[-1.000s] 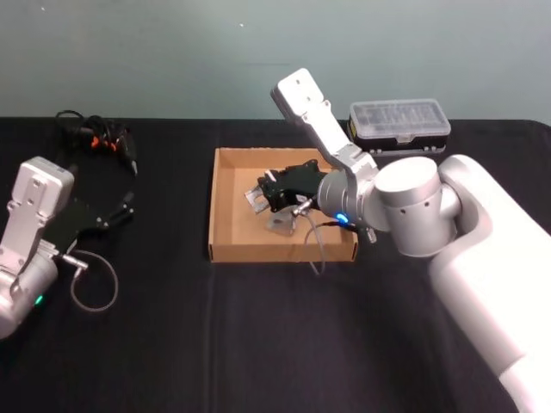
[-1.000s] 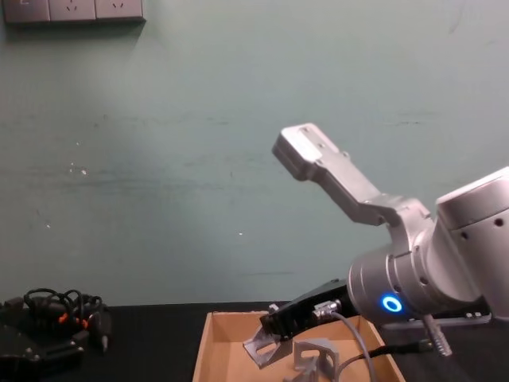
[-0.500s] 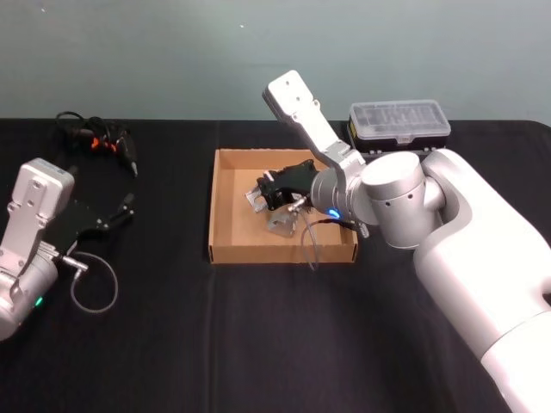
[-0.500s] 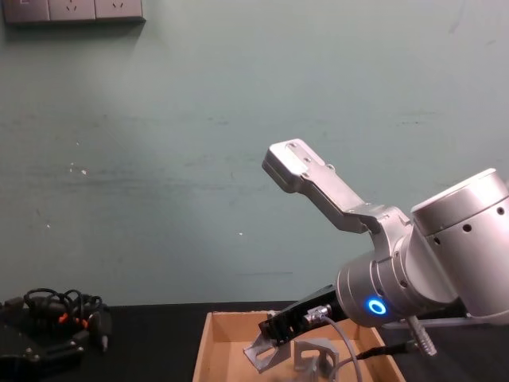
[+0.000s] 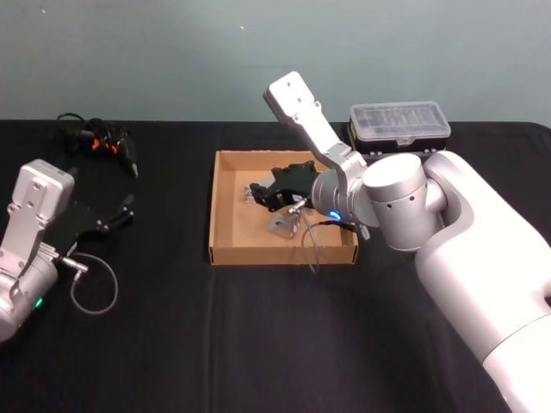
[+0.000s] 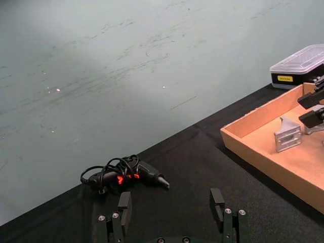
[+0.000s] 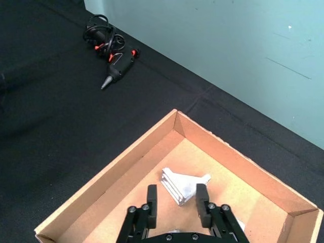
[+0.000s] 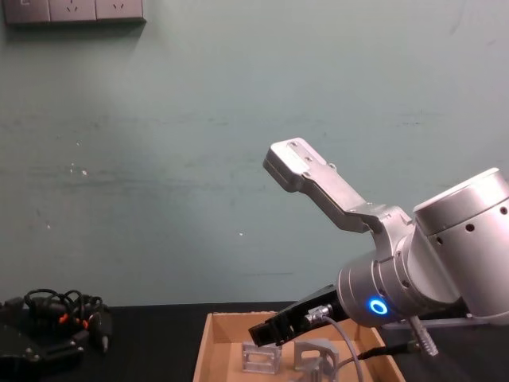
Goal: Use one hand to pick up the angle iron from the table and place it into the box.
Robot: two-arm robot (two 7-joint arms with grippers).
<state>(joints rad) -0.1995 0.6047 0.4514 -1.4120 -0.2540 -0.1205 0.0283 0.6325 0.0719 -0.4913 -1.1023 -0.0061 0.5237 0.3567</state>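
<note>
Against the teal wall, the right gripper point(image 5: 263, 194) hangs spread and empty over the box point(image 5: 225, 249), the angle iron point(image 7: 183, 186) lying released just beneath it, while the left gripper point(image 6: 172, 217) idles open.

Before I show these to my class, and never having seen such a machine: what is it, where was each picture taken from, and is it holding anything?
It is a robot with two silver arms, each ending in a black gripper. One picture looks down from its head, one looks across from its chest, and one comes from a camera on each wrist. On the black table stand a shallow cardboard box, a plastic case behind it and a corded tool far left. The right gripper hovers in the box with its fingers open, holding nothing; a metal angle piece lies on the box floor just beyond them, with another piece nearby. The left gripper is parked, open, over the table's left side.
</note>
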